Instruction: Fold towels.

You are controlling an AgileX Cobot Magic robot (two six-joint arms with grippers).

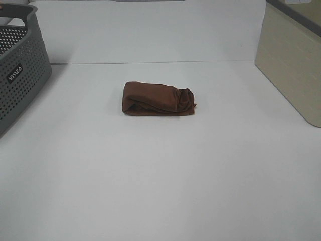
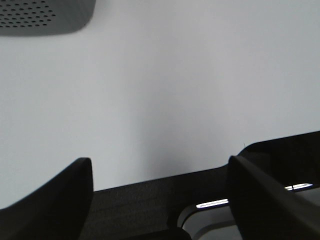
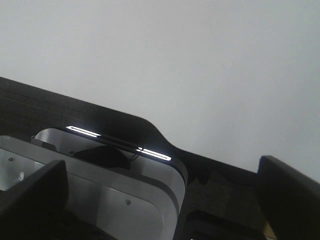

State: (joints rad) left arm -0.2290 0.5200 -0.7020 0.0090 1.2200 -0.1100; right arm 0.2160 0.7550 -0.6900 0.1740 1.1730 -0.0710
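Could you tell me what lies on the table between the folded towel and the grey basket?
Nothing: in the exterior high view, only bare white table separates the towel from the basket.

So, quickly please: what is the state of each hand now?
Left hand: open, holding nothing.
Right hand: open, holding nothing.

You're looking at a bare lab-style test bench: plain white tabletop [image 1: 160, 191], a grey perforated basket [image 1: 20, 75] and a beige bin [image 1: 291, 65] at its edges.
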